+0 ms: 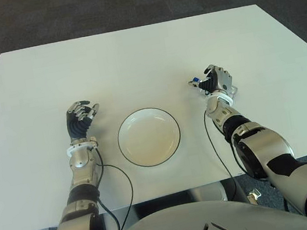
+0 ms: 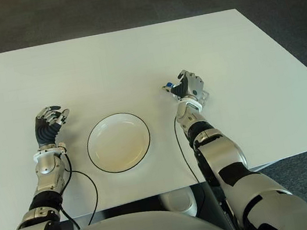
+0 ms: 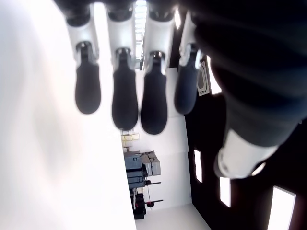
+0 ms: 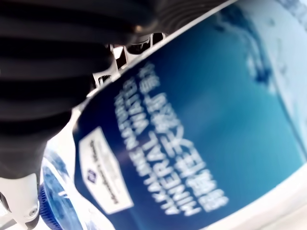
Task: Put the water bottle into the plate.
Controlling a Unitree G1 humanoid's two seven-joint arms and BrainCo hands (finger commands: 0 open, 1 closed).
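I take the plate (image 1: 148,137) as my landmark; it sits on the white table (image 1: 132,59) near its front edge, and nothing lies in it yet.

To the left of the plate I see my left hand (image 1: 80,119), held low over the table. In its wrist view the fingers (image 3: 124,98) are loosely curled with nothing between them, so it holds nothing and looks idle.

To the right of the plate, a little farther back on the table, is my right hand (image 1: 217,83). Its wrist view is filled by the blue label of the water bottle (image 4: 192,139), with dark fingers (image 4: 57,62) wrapped over it, so the hand is closed around the bottle. From the head cameras only a small blue bit shows at the hand.

I judge the grasp done. What is left is carrying the bottle leftward over the plate, lowering it in and letting go.
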